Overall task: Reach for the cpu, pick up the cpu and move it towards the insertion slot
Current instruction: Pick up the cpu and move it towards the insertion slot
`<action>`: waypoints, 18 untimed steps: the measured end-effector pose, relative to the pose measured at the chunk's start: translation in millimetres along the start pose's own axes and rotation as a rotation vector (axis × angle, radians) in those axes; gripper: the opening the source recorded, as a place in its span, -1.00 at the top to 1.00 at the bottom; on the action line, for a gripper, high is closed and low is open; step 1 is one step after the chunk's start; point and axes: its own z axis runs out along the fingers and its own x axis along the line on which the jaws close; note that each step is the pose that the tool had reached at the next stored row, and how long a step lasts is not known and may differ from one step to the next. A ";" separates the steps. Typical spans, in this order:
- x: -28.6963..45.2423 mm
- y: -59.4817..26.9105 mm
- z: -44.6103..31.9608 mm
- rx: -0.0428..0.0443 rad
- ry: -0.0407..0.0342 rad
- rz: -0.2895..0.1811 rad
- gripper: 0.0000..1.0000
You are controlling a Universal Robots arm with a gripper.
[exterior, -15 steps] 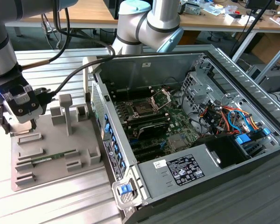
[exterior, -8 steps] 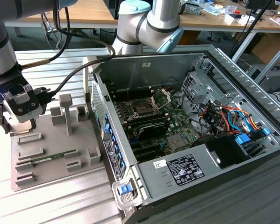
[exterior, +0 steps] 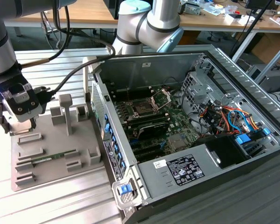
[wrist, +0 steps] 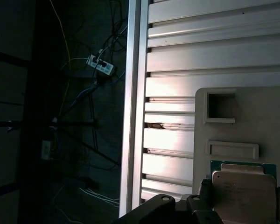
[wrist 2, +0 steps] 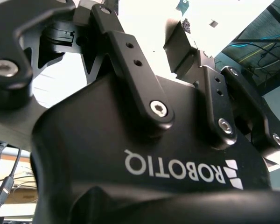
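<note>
Fingers [wrist 2: 126, 56] are closed on cpu; gripper [exterior: 19, 122] holds it over grey fixture [exterior: 56, 154], well apart from slot [exterior: 143, 108].

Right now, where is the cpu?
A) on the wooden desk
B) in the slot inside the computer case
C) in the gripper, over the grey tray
C: in the first wrist view the cpu is held over the grey tray, and in the exterior view the slot shows only its dark square.
</note>
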 end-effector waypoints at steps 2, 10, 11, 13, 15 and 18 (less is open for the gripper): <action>0.0 0.0 -0.7 0.0000 0.0000 0.000 -0.10; 0.0 0.1 -2.8 0.0000 0.0000 0.000 -0.10; 0.0 0.1 -3.0 0.0000 0.0000 0.000 -0.10; 0.0 0.1 -3.3 -0.0001 -0.0001 0.000 -0.10; 0.0 0.2 -3.7 -0.0001 -0.0001 0.000 -0.10; -0.1 0.2 -4.2 0.0000 0.0000 0.000 -0.10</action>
